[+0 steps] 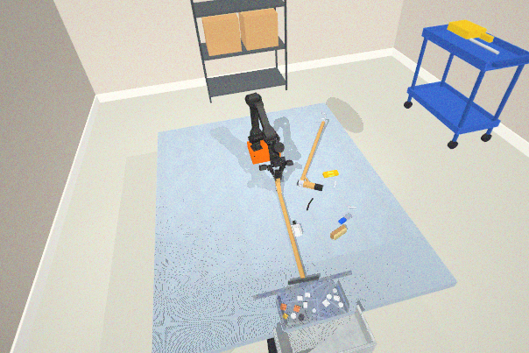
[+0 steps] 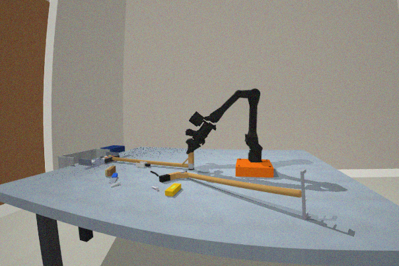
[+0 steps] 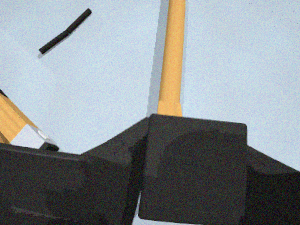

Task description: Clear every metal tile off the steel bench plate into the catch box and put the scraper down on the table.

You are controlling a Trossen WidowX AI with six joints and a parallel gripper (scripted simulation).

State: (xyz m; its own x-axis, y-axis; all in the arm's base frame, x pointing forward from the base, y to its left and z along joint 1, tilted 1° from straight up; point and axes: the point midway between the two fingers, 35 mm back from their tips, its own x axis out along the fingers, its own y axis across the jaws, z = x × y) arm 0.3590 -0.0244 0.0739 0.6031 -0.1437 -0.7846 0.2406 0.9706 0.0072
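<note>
My gripper (image 1: pixel 278 174) (image 2: pixel 191 150) is shut on the upright grip of the long scraper (image 1: pixel 288 227) (image 2: pixel 148 162) (image 3: pixel 173 54). The scraper's handle runs away from me to its dark cross blade (image 1: pixel 304 279), just short of the cross bar at the near edge of the steel bench plate (image 1: pixel 320 290). Several small white, orange, yellow and dark pieces lie on the plate; which are metal tiles I cannot tell. The grey catch box (image 1: pixel 346 333) (image 2: pixel 66 162) adjoins the plate's far end. The wrist view hides the held grip behind dark gripper parts.
A second wooden-handled tool (image 1: pixel 313 152) (image 2: pixel 244 183) with a thin upright head lies right of the arm in the top view. A white item (image 1: pixel 297 229) sits beside the scraper handle. A black bent strip (image 1: pixel 309 204) (image 3: pixel 67 31), yellow block (image 1: pixel 330 173) and tan block (image 1: pixel 338 232) lie nearby.
</note>
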